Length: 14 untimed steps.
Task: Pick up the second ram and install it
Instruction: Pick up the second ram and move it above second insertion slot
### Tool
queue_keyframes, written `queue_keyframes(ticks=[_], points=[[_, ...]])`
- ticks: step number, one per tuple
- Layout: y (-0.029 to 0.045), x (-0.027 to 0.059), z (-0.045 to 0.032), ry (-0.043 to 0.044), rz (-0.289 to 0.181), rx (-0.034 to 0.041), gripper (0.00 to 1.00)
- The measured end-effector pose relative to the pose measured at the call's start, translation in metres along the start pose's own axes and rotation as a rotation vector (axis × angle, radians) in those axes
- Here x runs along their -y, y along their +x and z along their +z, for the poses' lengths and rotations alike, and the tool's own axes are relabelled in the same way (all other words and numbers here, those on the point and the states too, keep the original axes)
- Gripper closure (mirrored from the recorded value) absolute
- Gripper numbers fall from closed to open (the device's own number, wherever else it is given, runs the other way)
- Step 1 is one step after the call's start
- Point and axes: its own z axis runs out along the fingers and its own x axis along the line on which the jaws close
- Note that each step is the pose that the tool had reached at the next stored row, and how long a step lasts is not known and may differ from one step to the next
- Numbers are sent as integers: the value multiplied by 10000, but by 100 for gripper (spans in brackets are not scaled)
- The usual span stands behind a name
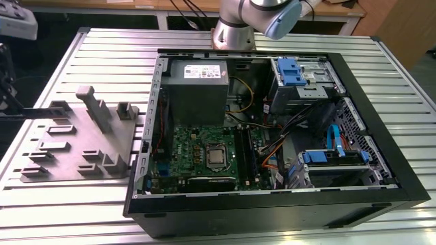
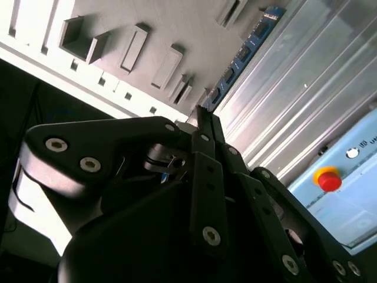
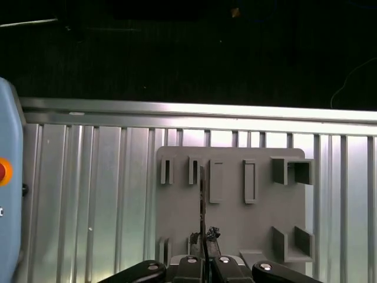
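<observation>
My gripper (image 3: 203, 254) is shut on the second ram (image 3: 202, 200), which I see edge-on as a thin dark line in the first wrist view. The second wrist view shows it as a long blue-green board with dark chips (image 2: 244, 53), sticking out past the black fingertips (image 2: 202, 118). Gripper and ram hang above the grey fixture plate (image 3: 235, 230), away from the case. In the exterior view the open computer case (image 1: 381, 153) lies on the slatted table with the green motherboard (image 1: 197, 153) and its long black slots (image 1: 242, 150) exposed.
The fixture plate (image 1: 75, 148) with raised holders lies at the exterior view's left of the case. A blue pendant with a red button (image 2: 328, 178) sits on the table beside the plate. Cables, drive cages and a power supply (image 1: 197, 76) fill the case.
</observation>
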Motion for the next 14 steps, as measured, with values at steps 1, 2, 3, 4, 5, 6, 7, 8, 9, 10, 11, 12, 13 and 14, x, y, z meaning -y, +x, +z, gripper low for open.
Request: queue_keyframes(ticks=[1, 2, 3, 4, 5, 6, 7, 8, 9, 10, 11, 12, 13, 14], points=[[-1, -2, -44, -1, 1, -1, 87], [-2, -4, -89, -2, 1, -1, 87], [-3, -6, -134, -1, 1, -1, 87], [-4, -8, -179, -1, 2, -1, 87], [-6, -10, -223, -1, 3, 0, 87], [-7, -12, -273, -1, 3, -1, 87], [-8, -14, -317, -1, 4, 0, 87], [-9, -16, -362, 0, 5, 0, 87], [-11, -18, -408, -2, 6, -1, 87], [-12, -20, -452, -2, 7, -1, 87], [-14, -21, -497, 0, 8, 1, 87], [-15, -23, -542, -1, 8, -1, 87], [-16, -25, -588, -2, 8, 0, 87], [-18, -27, -629, -1, 10, 0, 87]])
